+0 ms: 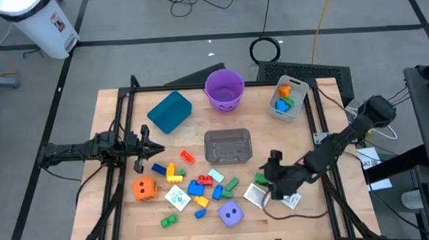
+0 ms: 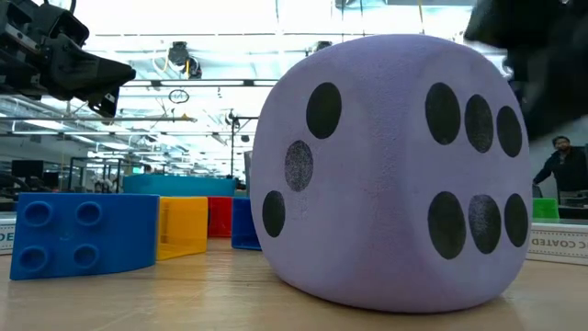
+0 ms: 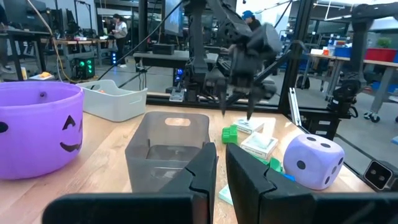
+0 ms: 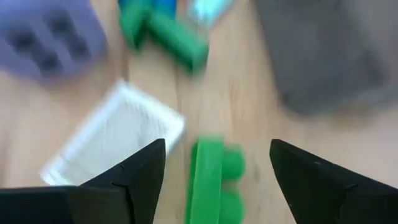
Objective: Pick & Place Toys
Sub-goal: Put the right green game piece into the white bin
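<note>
Your right gripper (image 4: 217,163) hangs with fingers spread wide above a green block (image 4: 214,177), gripping nothing. A white card (image 4: 115,140) lies just beside that block, and the purple die (image 1: 231,215) sits near. Descend off-centre and a fingertip may pin the card or knock the block aside. Your left gripper (image 1: 155,146) waits, fingers nearly together, at the table's left.

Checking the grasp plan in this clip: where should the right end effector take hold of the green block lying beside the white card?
Probably across its long flat sides, coming straight down. The green block lies flat on the table, studs to one side, lengthwise between the open fingers of the right end effector. The white card sits close alongside, so keep that finger tight to the block.
</note>
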`<state>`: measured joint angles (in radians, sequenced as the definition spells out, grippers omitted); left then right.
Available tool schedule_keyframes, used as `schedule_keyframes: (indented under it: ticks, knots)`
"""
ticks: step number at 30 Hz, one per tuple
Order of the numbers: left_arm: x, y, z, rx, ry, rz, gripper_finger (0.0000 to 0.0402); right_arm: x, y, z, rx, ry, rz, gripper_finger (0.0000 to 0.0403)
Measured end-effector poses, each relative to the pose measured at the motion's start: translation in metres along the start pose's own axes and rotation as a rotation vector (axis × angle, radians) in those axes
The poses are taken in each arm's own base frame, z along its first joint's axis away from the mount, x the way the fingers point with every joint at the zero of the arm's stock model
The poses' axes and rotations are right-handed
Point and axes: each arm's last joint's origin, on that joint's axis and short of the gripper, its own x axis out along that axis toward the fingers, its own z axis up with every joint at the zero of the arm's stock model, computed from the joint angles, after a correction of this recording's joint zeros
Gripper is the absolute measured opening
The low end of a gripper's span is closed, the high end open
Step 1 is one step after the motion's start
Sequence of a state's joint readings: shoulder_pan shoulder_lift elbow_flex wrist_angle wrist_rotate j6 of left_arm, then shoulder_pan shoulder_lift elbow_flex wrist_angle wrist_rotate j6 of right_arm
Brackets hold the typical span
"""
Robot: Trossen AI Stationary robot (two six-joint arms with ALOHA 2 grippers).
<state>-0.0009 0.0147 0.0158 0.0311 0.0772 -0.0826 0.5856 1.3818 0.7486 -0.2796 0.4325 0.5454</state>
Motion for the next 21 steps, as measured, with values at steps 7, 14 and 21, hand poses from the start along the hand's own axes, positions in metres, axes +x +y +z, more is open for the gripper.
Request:
schedule_keyframes:
  ticks: [7,14,21]
  knots:
    - [0.0,0.0,0.0,0.0,0.0,0.0,0.0042,0.029,-0.009,-0.013,0.054,0.19,0.013,0.0263]
    - [0.0,0.0,0.0,0.0,-0.001,0.0,0.0042,0.043,-0.018,-0.017,0.077,0.238,-0.022,0.0263]
    - [0.0,0.0,0.0,0.0,-0.002,0.0,0.0042,0.044,-0.021,-0.016,0.067,0.231,-0.03,0.0243]
